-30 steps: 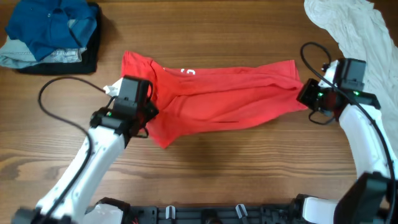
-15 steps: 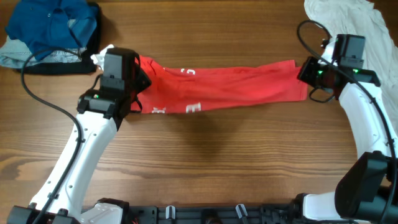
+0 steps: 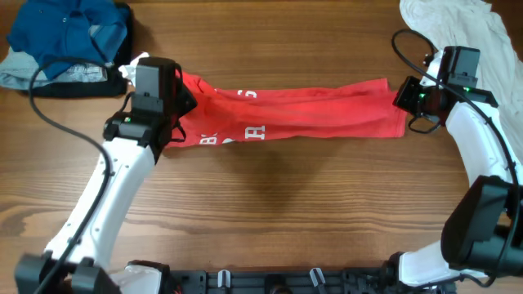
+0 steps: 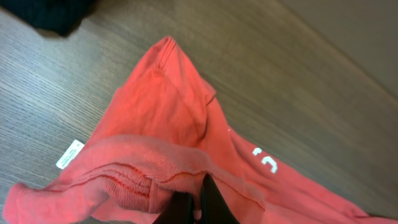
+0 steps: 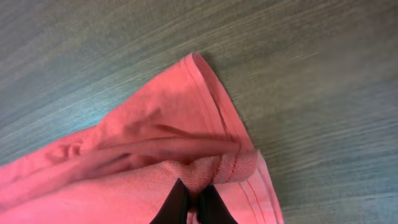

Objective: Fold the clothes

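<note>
Left end effector [image 4: 198, 200] and right end effector [image 5: 194, 191] each pinch the taut T-shirt [image 3: 310, 114]. Either thin hem grip may slip under tension.

wooden table [image 3: 270, 204] — red t-shirt [image 3: 310, 114] stretched across, blue-topped pile [image 3: 65, 41] far-left, white garment [image 3: 458, 33] far-right.

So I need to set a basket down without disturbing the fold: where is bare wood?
Widest: the middle of the near side, below the red T-shirt. A strip behind it too, between the blue garment pile and the white garment. Both far corners are crowded.
</note>
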`<state>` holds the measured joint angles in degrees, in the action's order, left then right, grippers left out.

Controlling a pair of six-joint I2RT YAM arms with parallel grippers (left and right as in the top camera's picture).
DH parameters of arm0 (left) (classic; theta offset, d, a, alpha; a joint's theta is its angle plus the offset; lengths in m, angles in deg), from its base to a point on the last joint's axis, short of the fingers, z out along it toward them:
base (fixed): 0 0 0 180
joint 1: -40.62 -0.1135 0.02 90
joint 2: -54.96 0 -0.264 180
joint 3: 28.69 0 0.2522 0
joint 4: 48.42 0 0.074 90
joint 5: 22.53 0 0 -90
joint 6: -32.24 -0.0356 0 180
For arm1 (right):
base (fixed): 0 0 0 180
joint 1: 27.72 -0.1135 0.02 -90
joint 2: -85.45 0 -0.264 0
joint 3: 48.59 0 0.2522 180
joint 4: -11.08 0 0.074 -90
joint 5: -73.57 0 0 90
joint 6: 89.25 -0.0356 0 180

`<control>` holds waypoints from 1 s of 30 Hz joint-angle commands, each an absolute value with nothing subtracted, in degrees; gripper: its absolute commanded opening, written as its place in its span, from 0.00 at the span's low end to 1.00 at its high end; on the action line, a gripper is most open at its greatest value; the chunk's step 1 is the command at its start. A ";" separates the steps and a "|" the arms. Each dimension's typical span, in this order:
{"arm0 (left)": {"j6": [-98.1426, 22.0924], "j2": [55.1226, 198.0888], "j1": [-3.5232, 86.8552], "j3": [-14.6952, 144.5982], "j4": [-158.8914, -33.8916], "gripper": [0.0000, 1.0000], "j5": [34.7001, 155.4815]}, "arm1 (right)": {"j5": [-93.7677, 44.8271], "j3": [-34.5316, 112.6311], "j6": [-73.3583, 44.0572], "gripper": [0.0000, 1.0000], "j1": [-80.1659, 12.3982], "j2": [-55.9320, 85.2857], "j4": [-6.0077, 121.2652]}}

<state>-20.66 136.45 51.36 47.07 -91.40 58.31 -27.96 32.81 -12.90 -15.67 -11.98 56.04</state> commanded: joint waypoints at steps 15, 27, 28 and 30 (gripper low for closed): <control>-23.06 148.15 50.94 47.95 -86.79 0.04 57.37 | -28.72 33.97 -11.26 0.04 -16.28 -12.59 49.79; -19.57 125.68 50.94 49.61 -121.25 0.04 65.10 | -30.40 33.97 -12.31 0.04 -15.12 -0.26 74.75; -19.55 124.15 50.94 49.61 -123.33 0.04 66.20 | -30.43 33.97 -13.21 0.04 -14.64 1.42 76.92; -17.84 121.31 50.94 49.61 -127.70 0.04 67.90 | -30.43 33.97 -13.25 0.04 -14.14 3.89 80.57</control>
